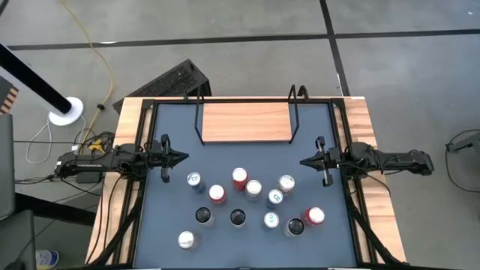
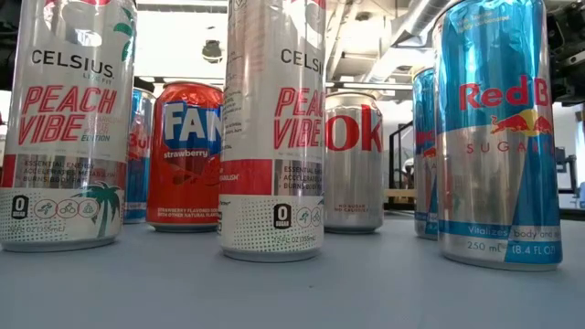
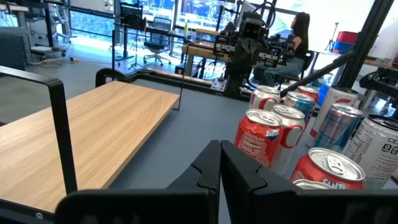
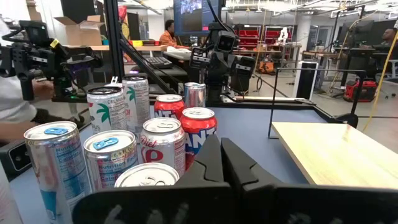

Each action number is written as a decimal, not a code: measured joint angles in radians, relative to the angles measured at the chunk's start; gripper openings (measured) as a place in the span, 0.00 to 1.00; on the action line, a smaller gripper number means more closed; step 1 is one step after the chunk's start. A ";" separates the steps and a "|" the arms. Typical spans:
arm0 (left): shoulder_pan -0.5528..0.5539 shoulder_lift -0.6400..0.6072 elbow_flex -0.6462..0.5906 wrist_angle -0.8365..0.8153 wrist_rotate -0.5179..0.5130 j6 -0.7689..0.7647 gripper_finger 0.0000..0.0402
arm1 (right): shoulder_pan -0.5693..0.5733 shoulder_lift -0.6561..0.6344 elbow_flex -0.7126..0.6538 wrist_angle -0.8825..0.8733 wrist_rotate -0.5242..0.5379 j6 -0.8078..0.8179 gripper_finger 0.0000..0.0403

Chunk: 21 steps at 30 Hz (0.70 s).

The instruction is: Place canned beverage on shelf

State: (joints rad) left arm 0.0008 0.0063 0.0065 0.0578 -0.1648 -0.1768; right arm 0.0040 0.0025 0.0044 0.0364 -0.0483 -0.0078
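Wooden shelf [image 1: 246, 122] lying bare at the far side of the grey worktop [image 1: 172, 225]. Cans [image 1: 253, 188] standing together nearer the front. Left gripper [image 1: 183, 158] and right gripper [image 1: 304, 160] pinched closed, holding nothing, pointing at each other.

Robotics lab: workbenches [image 4: 155, 59], office chairs [image 3: 155, 38].

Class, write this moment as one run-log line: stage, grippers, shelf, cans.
stage: not started | left gripper: shut, holds nothing | right gripper: shut, holds nothing | shelf: no cans on it | cans: upright on table
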 joint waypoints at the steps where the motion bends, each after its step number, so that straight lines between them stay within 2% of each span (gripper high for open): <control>1: 0.000 0.000 0.000 0.000 0.000 0.000 0.00 | 0.000 0.000 0.000 0.000 0.000 0.000 0.00; 21: 0.000 0.000 0.000 0.019 -0.006 0.000 0.00 | 0.000 0.000 0.000 0.000 0.000 0.000 0.00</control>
State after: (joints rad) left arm 0.0010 0.0062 0.0063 0.0768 -0.1712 -0.1764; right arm 0.0040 0.0027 0.0044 0.0364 -0.0483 -0.0082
